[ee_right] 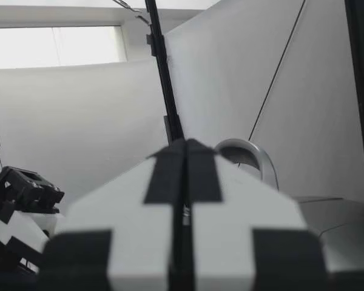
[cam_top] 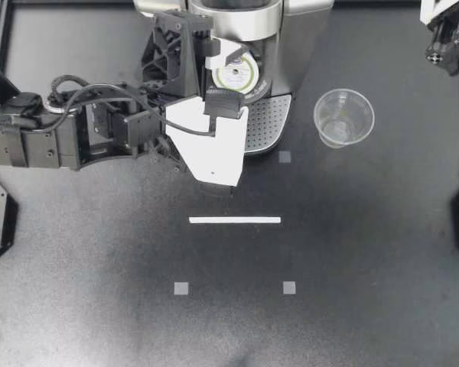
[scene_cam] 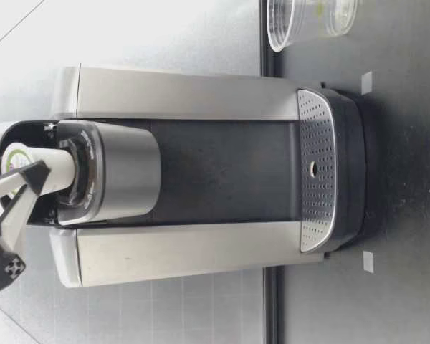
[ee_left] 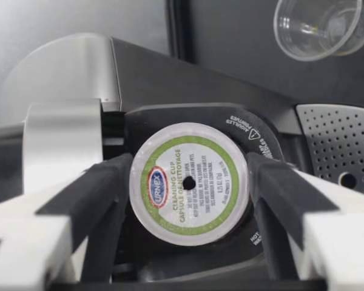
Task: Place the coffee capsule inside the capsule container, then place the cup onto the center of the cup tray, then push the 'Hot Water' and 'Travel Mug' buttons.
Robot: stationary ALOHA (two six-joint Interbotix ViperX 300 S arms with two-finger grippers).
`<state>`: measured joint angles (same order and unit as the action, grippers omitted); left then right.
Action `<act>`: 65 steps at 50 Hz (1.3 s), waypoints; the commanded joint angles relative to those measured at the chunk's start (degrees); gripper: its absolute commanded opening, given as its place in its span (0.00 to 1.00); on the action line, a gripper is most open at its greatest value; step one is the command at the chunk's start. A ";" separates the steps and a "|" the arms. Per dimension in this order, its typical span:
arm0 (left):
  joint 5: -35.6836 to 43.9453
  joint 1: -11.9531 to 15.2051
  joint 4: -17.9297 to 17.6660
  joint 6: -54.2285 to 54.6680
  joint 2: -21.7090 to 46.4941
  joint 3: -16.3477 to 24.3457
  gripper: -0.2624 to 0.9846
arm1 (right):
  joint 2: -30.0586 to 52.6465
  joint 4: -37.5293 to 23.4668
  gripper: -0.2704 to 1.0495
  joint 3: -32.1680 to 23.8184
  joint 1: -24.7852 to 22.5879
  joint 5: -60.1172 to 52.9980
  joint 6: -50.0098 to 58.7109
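My left gripper (cam_top: 218, 74) reaches in from the side over the top of the coffee machine (cam_top: 298, 34) and grips the coffee capsule (ee_left: 189, 182). In the left wrist view its two black pads (ee_left: 106, 182) press on the capsule's rim from opposite sides, with the green-ringed lid facing the camera. The capsule is at the mouth of the capsule container (ee_left: 233, 118); the low view shows its lower end inside the opening and its lid end above it. The cup (cam_top: 343, 117) stands upright on the table (cam_top: 99, 290), mouth up, on my right of the machine, near the cup tray (cam_top: 269, 122) but apart from it. My right gripper (cam_top: 447, 34) hangs at the table's far right corner, well apart from the cup — the right wrist view shows its fingers (ee_right: 164, 176) pressed flat together. A white strip (cam_top: 235, 220) lies on the table in front of the machine.
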<state>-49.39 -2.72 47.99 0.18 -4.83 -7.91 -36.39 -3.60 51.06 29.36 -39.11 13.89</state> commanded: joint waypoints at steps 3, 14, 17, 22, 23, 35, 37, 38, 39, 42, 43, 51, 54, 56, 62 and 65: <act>0.09 0.35 0.35 0.26 -0.62 0.44 0.59 | -0.35 0.18 0.29 -0.79 -0.35 -0.44 -0.09; 0.00 0.35 0.44 1.32 -0.62 0.18 0.69 | -0.35 0.09 0.29 -0.70 -0.35 -0.44 0.00; 0.00 0.35 0.62 1.93 -0.62 0.18 0.76 | -0.35 0.09 0.29 -0.79 -0.35 -0.44 0.00; 0.09 0.35 1.41 2.20 -0.53 -0.09 0.81 | -0.18 0.09 0.29 -0.70 -0.35 -0.44 0.00; 0.09 0.35 1.67 2.29 -0.53 -0.09 0.81 | -0.18 0.09 0.29 -0.70 -0.35 -0.44 0.00; 0.09 0.26 2.64 2.46 -0.88 -0.26 0.81 | 0.00 0.09 0.29 -0.70 -0.35 -0.44 0.09; 0.09 0.18 2.64 2.64 -0.97 -0.35 0.81 | 0.18 0.09 0.29 -0.70 -0.35 -0.44 0.09; 0.26 0.09 2.64 2.72 -1.14 -0.44 0.81 | 0.18 0.09 0.29 -0.70 -0.35 -0.44 0.09; 0.35 0.00 2.64 2.99 -1.23 -0.53 0.81 | 0.26 0.09 0.29 -0.70 -0.35 -0.44 0.09; 0.62 -0.79 2.64 3.87 -1.67 -0.79 0.81 | 0.53 0.18 0.29 -0.79 -0.35 -0.44 0.09; 0.88 -1.05 2.64 4.39 -1.85 -0.97 0.81 | 0.62 0.09 0.29 -0.79 -0.35 -0.35 0.09; 5.10 -3.34 2.64 12.22 -4.66 -5.36 0.81 | 2.37 1.67 0.29 -2.55 0.18 2.02 -0.26; 8.17 -3.52 2.64 16.44 -6.15 -8.09 0.81 | 3.60 1.93 0.29 -4.39 1.23 5.19 -0.35; 10.46 -3.52 2.64 19.42 -7.29 -10.11 0.81 | 4.31 1.93 0.28 -5.54 2.02 7.12 -0.44; 18.81 -3.52 2.64 28.04 -10.72 -16.70 0.81 | 6.86 1.93 0.28 -8.70 4.48 11.16 -0.62; 23.03 -3.52 2.81 31.55 -12.30 -19.69 0.80 | 8.09 1.85 0.28 -10.02 5.71 12.13 -0.62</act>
<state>-30.59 -6.15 50.45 29.18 -14.15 -25.66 -29.09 -1.85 43.95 33.40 -27.95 13.36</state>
